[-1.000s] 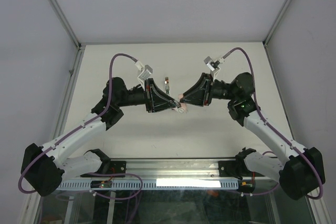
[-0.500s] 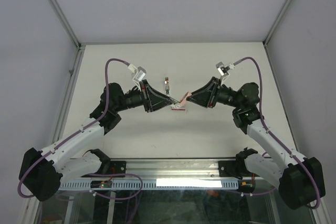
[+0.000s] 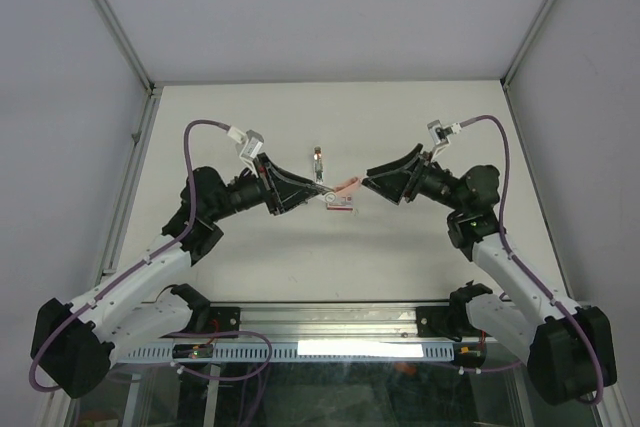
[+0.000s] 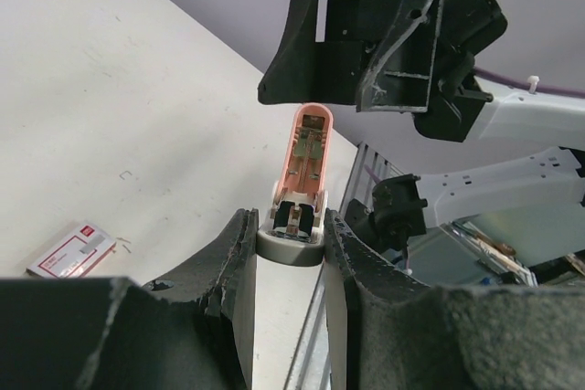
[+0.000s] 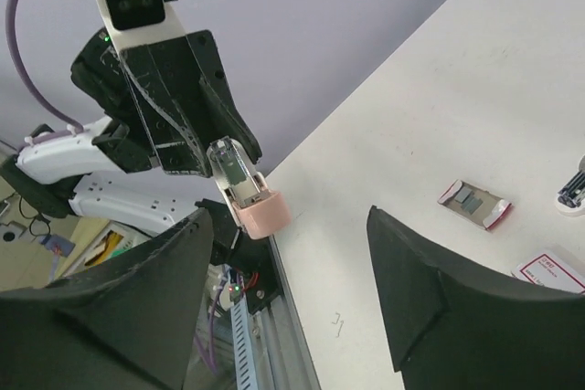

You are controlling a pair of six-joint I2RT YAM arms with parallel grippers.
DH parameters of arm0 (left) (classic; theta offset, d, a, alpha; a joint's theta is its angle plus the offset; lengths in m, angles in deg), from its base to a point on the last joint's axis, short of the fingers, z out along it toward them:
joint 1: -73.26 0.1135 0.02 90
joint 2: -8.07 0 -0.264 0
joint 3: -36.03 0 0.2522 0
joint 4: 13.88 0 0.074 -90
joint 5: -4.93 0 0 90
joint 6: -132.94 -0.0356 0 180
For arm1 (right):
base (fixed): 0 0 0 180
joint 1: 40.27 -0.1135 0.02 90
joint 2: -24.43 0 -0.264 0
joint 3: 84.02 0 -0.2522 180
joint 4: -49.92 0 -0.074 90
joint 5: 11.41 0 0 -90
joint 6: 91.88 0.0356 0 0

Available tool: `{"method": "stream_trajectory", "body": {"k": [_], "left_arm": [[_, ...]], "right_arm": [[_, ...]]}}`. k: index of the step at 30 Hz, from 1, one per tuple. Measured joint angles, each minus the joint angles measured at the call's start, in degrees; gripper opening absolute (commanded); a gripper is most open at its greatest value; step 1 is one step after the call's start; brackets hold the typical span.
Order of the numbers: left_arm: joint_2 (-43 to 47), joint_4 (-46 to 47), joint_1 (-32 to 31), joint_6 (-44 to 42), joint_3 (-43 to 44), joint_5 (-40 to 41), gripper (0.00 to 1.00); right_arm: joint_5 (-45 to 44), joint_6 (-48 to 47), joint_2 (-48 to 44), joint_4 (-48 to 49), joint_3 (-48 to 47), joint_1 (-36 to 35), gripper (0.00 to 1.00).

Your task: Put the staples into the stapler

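Left gripper [image 4: 289,226]: my fingers clamped on the stapler [image 4: 307,148] base, same grip as before;
Right gripper [image 5: 288,219]: fingers wide apart, holding nothing; I've backed it off the lid since a second ago;
Stapler: pink lid now swung up open, was down earlier;
Staples [image 5: 471,202]: lying on the table [image 5: 439,98], near the red-and-white box [image 5: 550,270], well apart from both grippers.

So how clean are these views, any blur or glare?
Top view: even light, a blown-out white strip on the front rail. Left wrist view: the stapler sharp, the left fingers soft. Right wrist view: the right fingers dark and blurred, the table clear.
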Motion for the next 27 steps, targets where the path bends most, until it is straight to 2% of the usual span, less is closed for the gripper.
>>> {"method": "stream_trajectory", "body": {"k": [6, 9, 15, 27], "left_arm": [[2.1, 0.0, 0.0, -3.1, -2.3, 3.5, 0.0], [2.8, 0.3, -0.2, -5.8, -4.2, 6.3, 0.0], [3.0, 1.4, -2.6, -10.7, -6.5, 13.9, 0.0], [0.4, 13.9, -11.3, -17.8, -11.6, 30.5, 0.0]], "right_arm": [[-4.3, 0.0, -1.6, -3.5, -0.1, 0.0, 0.76], [-9.3, -0.4, -1.7, -11.0, -2.1, -0.7, 0.77], [-21.7, -1.5, -0.5, -28.6, -11.9, -6.3, 0.77], [-38.3, 6.4, 6.6, -41.1, -14.4, -16.1, 0.76]]}}
